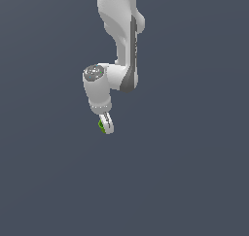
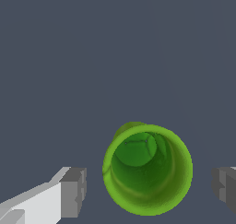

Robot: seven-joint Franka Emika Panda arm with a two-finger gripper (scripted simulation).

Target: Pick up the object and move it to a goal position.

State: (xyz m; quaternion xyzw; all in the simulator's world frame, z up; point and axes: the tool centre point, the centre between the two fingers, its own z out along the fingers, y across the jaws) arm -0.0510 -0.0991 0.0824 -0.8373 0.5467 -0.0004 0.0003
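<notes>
Both grey finger pads (image 2: 73,191) sit apart, unclenched, either side of the small green hollow cup (image 2: 147,170), its open mouth facing the wrist

Simulated test scene: featureless slate-grey backdrop, flatly rendered white robot arm (image 1: 119,41); no furnishings identify a real room.

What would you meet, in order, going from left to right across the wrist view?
Claw finger with a grey pad → green cup, seen down its open mouth, gaps on both sides → second grey finger pad at the edge.
</notes>
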